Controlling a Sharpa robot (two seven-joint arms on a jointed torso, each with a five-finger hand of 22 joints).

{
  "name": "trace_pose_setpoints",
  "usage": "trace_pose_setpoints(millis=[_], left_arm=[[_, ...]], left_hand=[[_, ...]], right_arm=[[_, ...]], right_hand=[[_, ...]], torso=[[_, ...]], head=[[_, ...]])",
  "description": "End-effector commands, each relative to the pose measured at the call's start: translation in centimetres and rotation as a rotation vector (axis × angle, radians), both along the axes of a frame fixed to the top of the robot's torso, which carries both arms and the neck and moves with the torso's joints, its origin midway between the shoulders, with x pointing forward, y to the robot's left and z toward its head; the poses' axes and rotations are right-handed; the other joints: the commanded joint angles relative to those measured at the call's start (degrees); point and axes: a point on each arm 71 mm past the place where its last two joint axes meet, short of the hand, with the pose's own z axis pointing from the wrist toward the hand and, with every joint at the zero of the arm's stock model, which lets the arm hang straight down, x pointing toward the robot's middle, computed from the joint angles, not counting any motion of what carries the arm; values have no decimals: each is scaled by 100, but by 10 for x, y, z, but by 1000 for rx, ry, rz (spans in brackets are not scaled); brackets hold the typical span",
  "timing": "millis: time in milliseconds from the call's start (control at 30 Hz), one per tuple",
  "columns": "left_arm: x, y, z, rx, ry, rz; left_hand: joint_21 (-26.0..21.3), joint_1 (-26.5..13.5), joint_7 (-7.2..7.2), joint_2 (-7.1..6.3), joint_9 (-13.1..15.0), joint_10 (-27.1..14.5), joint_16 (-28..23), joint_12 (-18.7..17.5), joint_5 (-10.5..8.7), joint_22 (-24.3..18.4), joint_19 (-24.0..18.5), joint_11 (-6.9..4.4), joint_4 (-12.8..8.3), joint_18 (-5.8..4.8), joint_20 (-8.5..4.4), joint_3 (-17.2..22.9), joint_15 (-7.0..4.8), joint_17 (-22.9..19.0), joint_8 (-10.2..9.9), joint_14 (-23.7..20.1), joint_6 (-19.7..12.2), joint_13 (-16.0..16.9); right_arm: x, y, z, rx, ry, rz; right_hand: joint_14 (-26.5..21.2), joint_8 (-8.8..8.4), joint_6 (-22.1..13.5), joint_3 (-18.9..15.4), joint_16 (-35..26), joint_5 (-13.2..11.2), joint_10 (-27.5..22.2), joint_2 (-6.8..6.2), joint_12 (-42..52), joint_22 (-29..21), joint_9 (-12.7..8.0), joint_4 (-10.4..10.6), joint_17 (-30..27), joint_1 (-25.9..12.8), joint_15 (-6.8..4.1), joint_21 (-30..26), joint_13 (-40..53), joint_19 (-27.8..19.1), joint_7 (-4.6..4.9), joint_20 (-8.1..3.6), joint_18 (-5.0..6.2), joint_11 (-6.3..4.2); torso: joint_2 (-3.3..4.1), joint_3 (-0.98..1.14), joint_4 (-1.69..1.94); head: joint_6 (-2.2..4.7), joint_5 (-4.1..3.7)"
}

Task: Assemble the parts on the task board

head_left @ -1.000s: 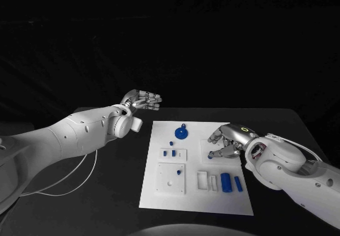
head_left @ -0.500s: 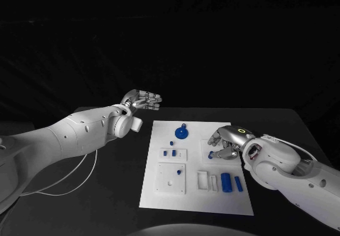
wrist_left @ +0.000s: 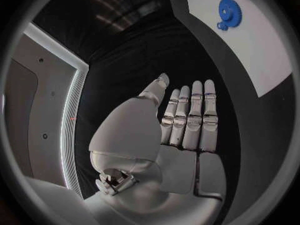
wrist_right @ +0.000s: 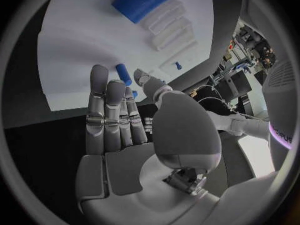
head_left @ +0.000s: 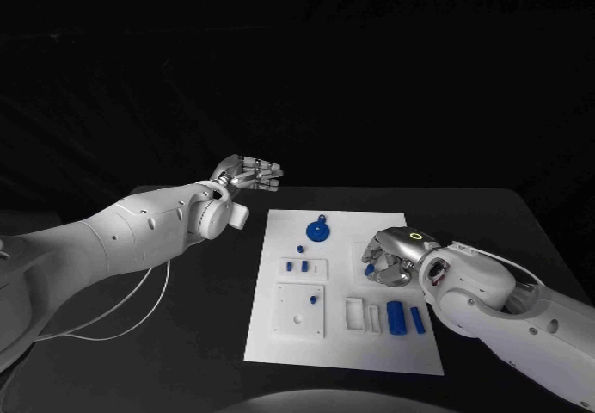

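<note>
The right hand (head_left: 392, 258) hovered over the task board's (head_left: 279, 348) right edge, pinching a small blue peg (wrist_right: 123, 74); the left hand (head_left: 252, 175) hung beyond the tabletop's far left corner. Its fingers were curled in on nothing.

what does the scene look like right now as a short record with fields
surface: black table
task board: white plate in the middle of the table
blue gear: on the board's far part
blue cylinder: lying on the board's near right part
small blue peg: by the right hand's fingertips; contact cannot be told
right hand: over the board's right side
left hand: raised off the board's far left, fingers apart, holding nothing
</note>
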Motion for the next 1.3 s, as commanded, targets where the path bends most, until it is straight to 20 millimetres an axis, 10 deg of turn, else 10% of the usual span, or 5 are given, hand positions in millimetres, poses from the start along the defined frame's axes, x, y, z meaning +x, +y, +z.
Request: trace_pose_setpoints(millis=[33, 733, 1300], left_arm=[[0, -2, 0, -12, -3, -11], [0, 0, 0, -11, -1, -10], [0, 0, 0, -10, -3, -6]], left_hand=[[31, -17, -22, 44, -7, -21, -24, -10, -16, -20, 33, -3, 2, 99, 15, -35, 0, -3, 4, -21, -16, 2], [37, -23, -22, 54, -7, -22, -23, -9, -18, -41, 35, -4, 25, 100, 16, -46, 0, -2, 4, -20, -20, 2], [41, -15, -15, 56, -8, -22, -24, -10, -14, -51, 37, -3, 29, 101, 15, -45, -1, -1, 1, -15, -44, 2]], right_arm=[[-1, 1, -3, -34, 7, 11], [1, 5, -6, -4, -37, -6], [0, 6, -3, -24, -74, -18]], right_hand=[[18, -16, 63, 58, 30, -28, 35, 26, -39, 3, 1, -4, 10, -58, -38, 30, -3, 217, -4, -46, -50, -2], [85, 25, 544, 821, 60, -364, 505, 444, 35, 71, 35, 98, 55, 43, -161, 152, 15, 237, -88, -151, -109, -175], [154, -6, 772, 1186, -7, -365, 772, 485, 2, 276, 54, -130, 125, 63, -234, 306, 25, 200, -139, -253, -172, -231]], torso=[[0, 2, -1], [1, 1, -1], [-1, 2, -4]], head=[[-9, 5], [-36, 17], [-60, 30]])
